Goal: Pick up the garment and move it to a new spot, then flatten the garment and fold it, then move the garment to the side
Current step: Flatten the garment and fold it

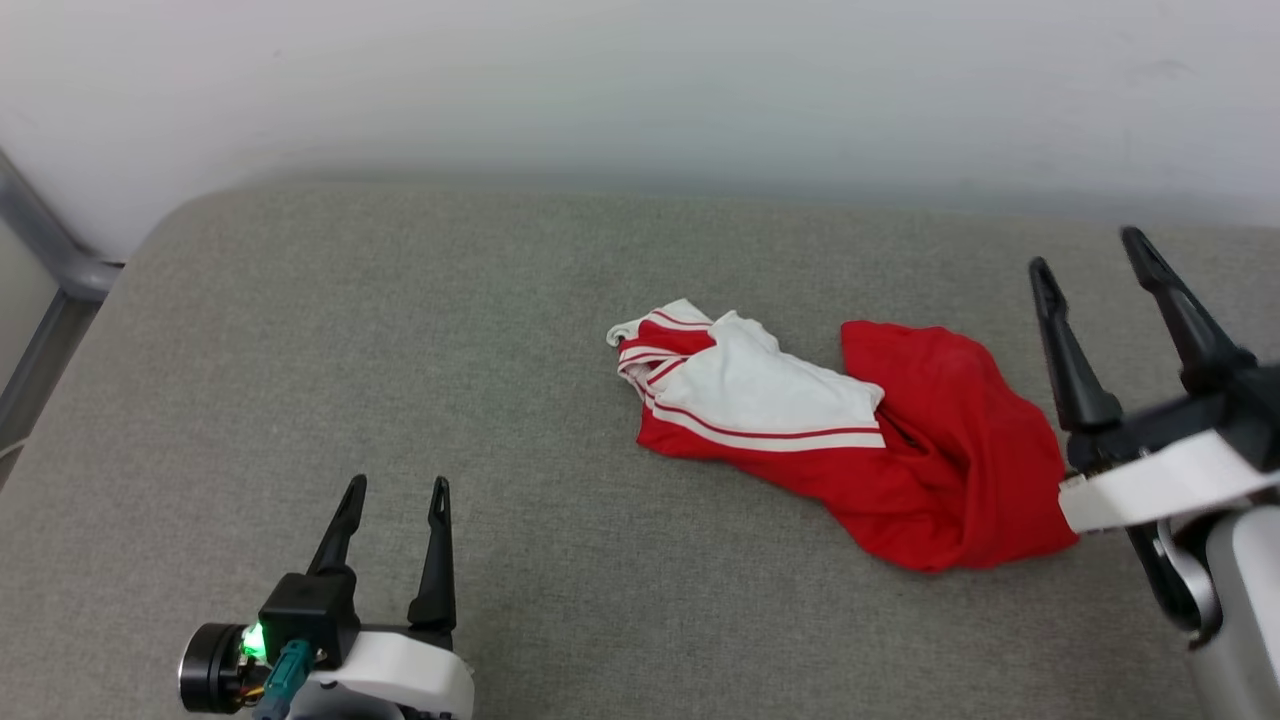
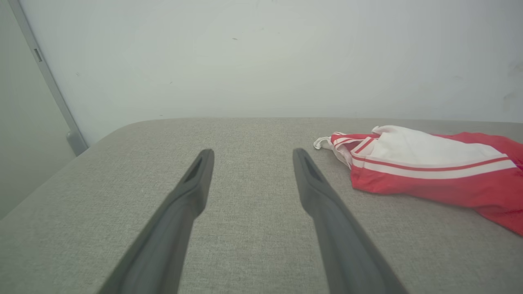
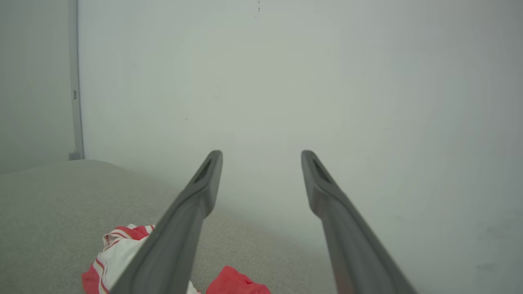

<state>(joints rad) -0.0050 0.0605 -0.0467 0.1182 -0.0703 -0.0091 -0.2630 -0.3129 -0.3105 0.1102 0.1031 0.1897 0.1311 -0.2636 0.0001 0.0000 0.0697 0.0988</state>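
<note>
Garment [image 1: 905,470] lay crumpled on the grey desk [image 1: 400,330], near the right hand [image 1: 1087,250], well apart from the left hand [image 1: 397,487]; both hands stood open, empty. Soft, light and limp, it would probably sag; pinching a raised red fold looked easiest.

Soft, even, fairly bright light without glare; a faint shadow runs where wall [image 1: 640,90] meets table [image 1: 400,350]. Head view sharp. Wrist views hazier, darker at corners; left pincer [image 2: 252,153] and right pincer [image 3: 261,154] blur toward the bottom edge
</note>
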